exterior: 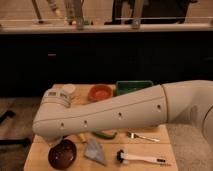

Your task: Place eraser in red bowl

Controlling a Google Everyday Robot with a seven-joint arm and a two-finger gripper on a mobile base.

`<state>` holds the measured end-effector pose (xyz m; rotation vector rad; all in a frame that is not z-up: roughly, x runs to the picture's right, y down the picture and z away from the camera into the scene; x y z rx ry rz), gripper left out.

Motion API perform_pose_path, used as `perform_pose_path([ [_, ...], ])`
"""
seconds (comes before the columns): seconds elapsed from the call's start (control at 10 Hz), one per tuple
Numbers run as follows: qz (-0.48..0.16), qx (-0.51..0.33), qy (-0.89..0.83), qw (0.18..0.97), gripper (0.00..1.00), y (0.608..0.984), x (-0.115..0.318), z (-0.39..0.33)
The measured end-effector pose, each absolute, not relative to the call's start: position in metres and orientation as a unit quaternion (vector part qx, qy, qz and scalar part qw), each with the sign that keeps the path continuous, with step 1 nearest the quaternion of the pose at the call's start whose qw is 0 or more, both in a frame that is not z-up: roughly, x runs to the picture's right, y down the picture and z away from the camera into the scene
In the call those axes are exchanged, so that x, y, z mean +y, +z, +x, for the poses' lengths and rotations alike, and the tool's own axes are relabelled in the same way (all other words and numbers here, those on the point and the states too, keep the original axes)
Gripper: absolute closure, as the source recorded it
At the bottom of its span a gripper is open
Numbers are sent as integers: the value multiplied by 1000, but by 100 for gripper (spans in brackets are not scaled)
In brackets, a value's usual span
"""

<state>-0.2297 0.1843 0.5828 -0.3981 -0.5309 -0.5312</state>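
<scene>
Though the arm [120, 115] hides the gripper behind it, its fingers are together; the red bowl [100, 92] sits near the table's [172, 152] far edge

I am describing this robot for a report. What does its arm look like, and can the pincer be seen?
The arm is a thick, smooth, cream-white tube that narrows slightly toward a rounded joint at its far end. A row of small dark holes runs along its side. No cables show. The pincer is out of view, somewhere past that joint.
</scene>
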Motion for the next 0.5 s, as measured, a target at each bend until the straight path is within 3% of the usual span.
perform_pose_path([
  [0.5, -189, -240, -260, 916, 100, 595, 173, -231],
])
